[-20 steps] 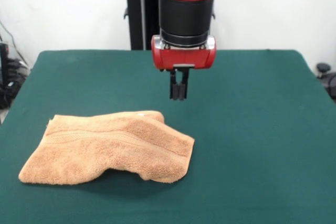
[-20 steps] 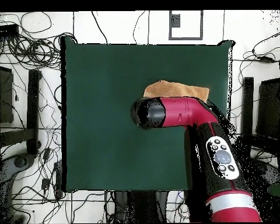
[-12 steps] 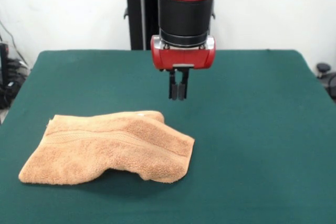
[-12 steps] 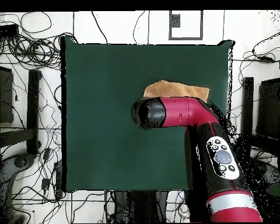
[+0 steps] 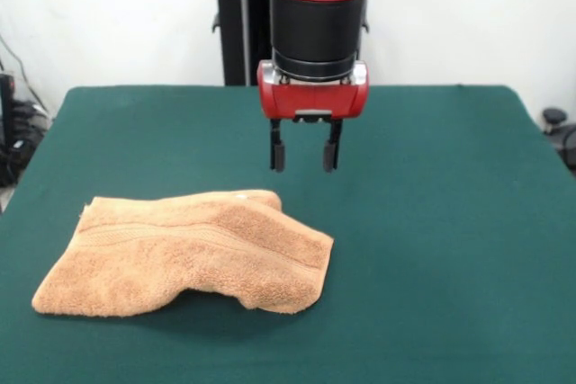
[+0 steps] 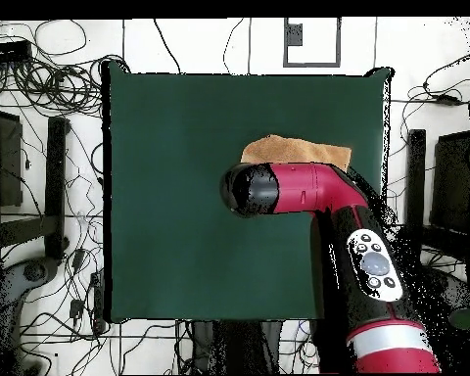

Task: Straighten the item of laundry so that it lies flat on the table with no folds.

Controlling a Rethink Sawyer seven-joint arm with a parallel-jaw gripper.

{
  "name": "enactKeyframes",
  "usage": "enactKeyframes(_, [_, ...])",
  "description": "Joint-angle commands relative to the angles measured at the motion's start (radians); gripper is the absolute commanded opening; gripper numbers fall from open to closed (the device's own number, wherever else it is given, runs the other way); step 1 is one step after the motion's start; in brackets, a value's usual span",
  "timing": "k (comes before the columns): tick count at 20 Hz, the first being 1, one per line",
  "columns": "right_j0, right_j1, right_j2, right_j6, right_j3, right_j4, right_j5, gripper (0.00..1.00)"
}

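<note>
Green table [image 5: 450,222], one rumpled towel [image 5: 189,254]

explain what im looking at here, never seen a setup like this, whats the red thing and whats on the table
The red and black thing is a robot arm. At its tip is a gripper, a two-fingered clamp; here it is open, holds nothing, and hangs above the table, just beyond the towel. One picture looks across the table at the robot. The other looks straight down, so the arm hides most of the towel. The orange-tan towel is the only thing on the green table. It lies rumpled, with one end folded over and puffed up.
</note>
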Motion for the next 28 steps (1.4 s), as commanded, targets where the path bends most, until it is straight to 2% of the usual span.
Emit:
enactKeyframes(1, [0.009, 0.038, 0.045, 0.054, 0.055, 0.032, 0.011, 1.0])
enactKeyframes(7, [0.024, 0.029, 0.034, 0.08, 0.054, 0.021, -0.03, 1.0])
enactKeyframes(15, [0.009, 0.007, 0.038, 0.064, 0.065, 0.035, 0.01, 1.0])
enactKeyframes(22, [-0.006, 0.026, 0.042, 0.04, 0.043, 0.03, 0.016, 1.0])
enactKeyframes(28, [-0.011, 0.004, 0.042, 0.043, 0.081, 0.029, 0.005, 1.0])
